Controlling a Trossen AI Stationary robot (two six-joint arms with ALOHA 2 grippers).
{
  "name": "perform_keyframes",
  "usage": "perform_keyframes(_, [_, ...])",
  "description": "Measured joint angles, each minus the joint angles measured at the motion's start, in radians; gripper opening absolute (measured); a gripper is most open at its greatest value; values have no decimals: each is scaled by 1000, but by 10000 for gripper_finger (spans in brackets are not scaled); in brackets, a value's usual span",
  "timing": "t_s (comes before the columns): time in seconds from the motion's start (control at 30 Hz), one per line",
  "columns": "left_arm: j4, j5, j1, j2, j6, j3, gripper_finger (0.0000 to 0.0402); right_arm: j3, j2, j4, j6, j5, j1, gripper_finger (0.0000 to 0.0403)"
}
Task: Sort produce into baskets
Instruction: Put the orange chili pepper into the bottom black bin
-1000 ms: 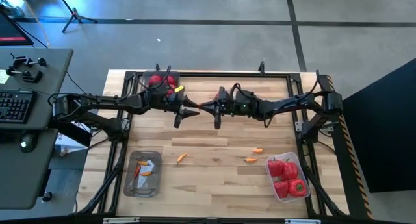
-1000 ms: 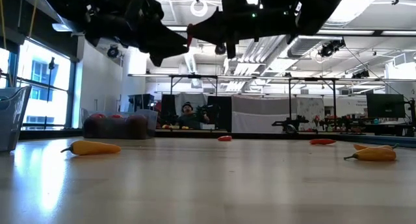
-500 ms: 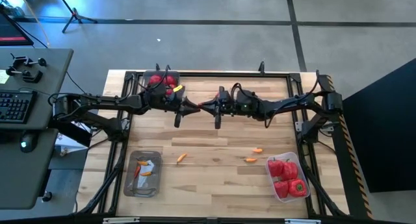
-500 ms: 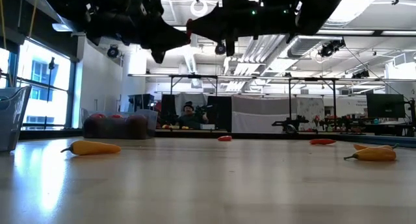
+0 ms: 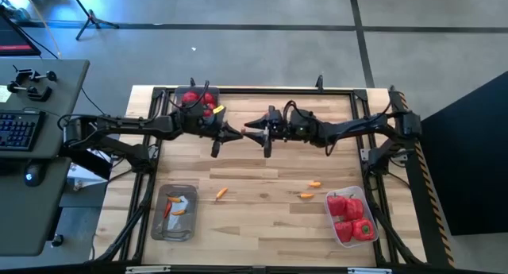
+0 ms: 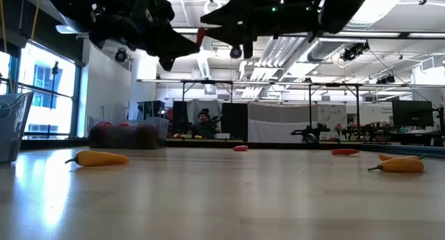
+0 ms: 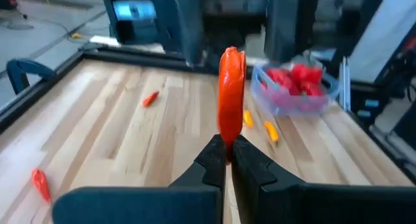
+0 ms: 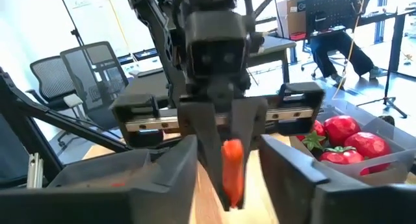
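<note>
Orange-red is the colour to watch: a slim pepper piece is mid-handoff between the two arms, up in the air over the far middle of the table [image 5: 254, 175].

High view: left gripper [image 5: 236, 135] and right gripper [image 5: 252, 128] meet tip to tip, well above the wood. The basket of round red fruits [image 5: 197, 100] sits just behind the left arm, the chilli basket [image 5: 176, 212] near the front left, the bell pepper basket [image 5: 350, 216] front right. Three loose pieces lie on open wood in between [image 5: 221, 192], [image 5: 315, 183], [image 5: 305, 195], so there's plenty of room to swing down and forward.

Low view: both arms hang overhead, with a bit of red [image 6: 201, 35] between the dark tips. A yellow chilli [image 6: 97, 157] lies on the table well below.

Left wrist view: jaws pressed together on the lower end of the red-orange piece [image 7: 231, 94], long axis running straight out from the tips.

Right wrist view: the right fingers [image 8: 159, 165] stand spread either side of the piece (not touching it, as far as I can see), so the left arm has it. My guess is it's headed for the chilli basket on that arm's side.
</note>
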Motion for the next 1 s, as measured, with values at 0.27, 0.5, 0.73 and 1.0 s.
perform_keyframes(0.27, [-378, 104, -12, -136, 82, 34, 0, 0, -129, -203, -25, 3, 0, 205])
perform_keyframes(0.5, [-978, 47, -161, -285, 108, 169, 0, 0, -173, -374, -56, 38, 13, 206])
perform_keyframes(0.73, [-1346, -36, -478, -357, -196, 204, 0, 0, -172, -454, -76, 40, 21, 206])
perform_keyframes(1.0, [-1385, -130, -810, -310, -493, 113, 0, 0, -172, -508, -67, 40, 21, 206])
